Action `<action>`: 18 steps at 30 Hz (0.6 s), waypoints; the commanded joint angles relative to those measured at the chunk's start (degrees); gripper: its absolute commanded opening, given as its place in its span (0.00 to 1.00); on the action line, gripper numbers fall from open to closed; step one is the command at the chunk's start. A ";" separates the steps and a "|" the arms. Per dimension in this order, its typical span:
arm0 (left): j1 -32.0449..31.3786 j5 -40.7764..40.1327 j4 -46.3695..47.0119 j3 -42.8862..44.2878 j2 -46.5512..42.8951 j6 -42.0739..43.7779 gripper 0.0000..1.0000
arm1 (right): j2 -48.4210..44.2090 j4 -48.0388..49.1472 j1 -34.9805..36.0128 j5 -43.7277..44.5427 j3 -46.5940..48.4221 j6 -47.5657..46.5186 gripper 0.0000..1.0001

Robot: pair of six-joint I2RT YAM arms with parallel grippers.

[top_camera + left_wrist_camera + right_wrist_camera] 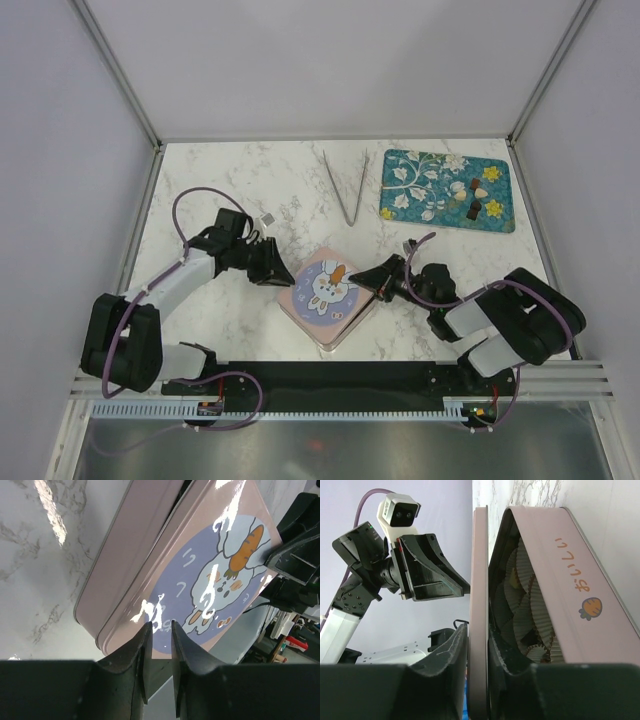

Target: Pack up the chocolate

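**Right pincer nipped on the lid; chocolate on the mat**

The right pincer [479, 647] is closed down to the thickness of the pink lid [479, 555], one finger against each face of its edge. Only the right wrist view shows this. It also shows the lid lifted off the tin [580, 605] along that side, with pale paper cups [530, 610] packed inside.

From overhead the lid is raised at its right side over the tin at the middle of the surface's [230, 170] near edge. The rabbit-and-carrot print shows there and in the left wrist view.

The left pincer [160, 626] is almost closed, with only a slit between its fingers. Its tips sit at the lid's left edge, and whether they nip that rim cannot be made out.

The chocolate [472, 210] appears overhead only, as a few small dark and cream pieces on the teal mat [420, 185] in the far right corner. They are too small to count surely. Metal tongs [345, 190] lie just left of the mat.

The cups' contents are hidden.
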 commanded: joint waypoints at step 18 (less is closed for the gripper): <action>-5.61 -0.80 7.82 -2.61 5.24 -4.65 0.28 | -37.82 -70.31 -0.36 23.05 13.27 -26.15 0.73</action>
